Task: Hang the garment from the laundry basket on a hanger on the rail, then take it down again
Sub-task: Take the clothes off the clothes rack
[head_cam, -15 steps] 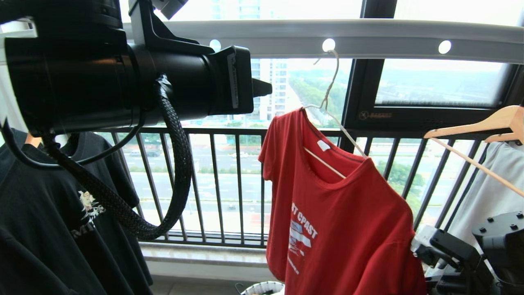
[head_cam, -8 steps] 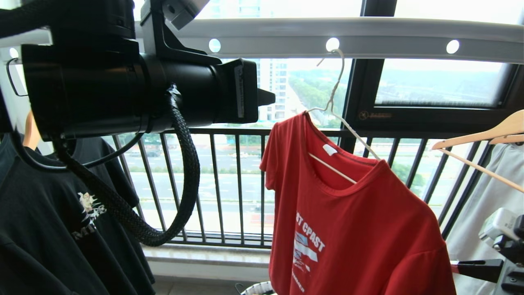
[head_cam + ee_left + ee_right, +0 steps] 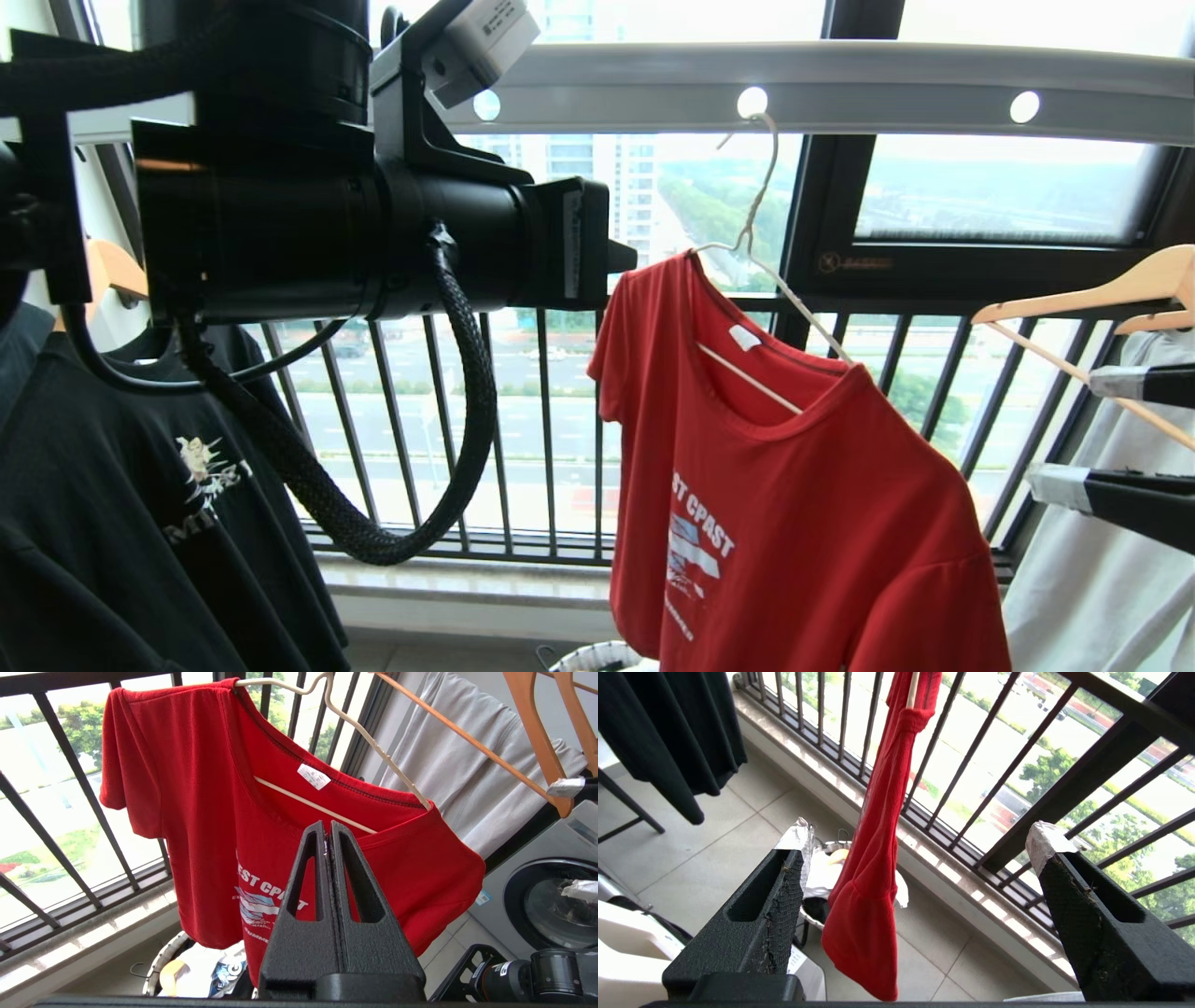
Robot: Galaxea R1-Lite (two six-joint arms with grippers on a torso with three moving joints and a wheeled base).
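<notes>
The red garment [image 3: 794, 523] hangs on the thin wire hanger [image 3: 761, 201], whose hook sits in a hole of the pale grey rail [image 3: 887, 89]. My left gripper [image 3: 328, 828] is shut and empty, pointing at the shirt's collar [image 3: 402, 830] from a short way off; in the head view its arm fills the upper left, tips [image 3: 621, 257] beside the shirt's left shoulder. My right gripper [image 3: 1074, 434] stands open at the right edge, clear of the sleeve; in its wrist view [image 3: 922, 833] the shirt [image 3: 873, 868] hangs edge-on ahead. The laundry basket [image 3: 597, 656] sits on the floor below.
A black printed T-shirt [image 3: 140, 523] hangs at the left. A wooden hanger [image 3: 1102, 289] with a pale grey garment [image 3: 1111, 560] hangs at the right, close to my right gripper. The dark balcony railing [image 3: 523, 420] runs behind. A washing machine [image 3: 551, 896] stands at lower right.
My right gripper has risen along the right edge of the head view and its fingers have spread wide. The left arm has drifted slightly right. The shirt has swayed a little.
</notes>
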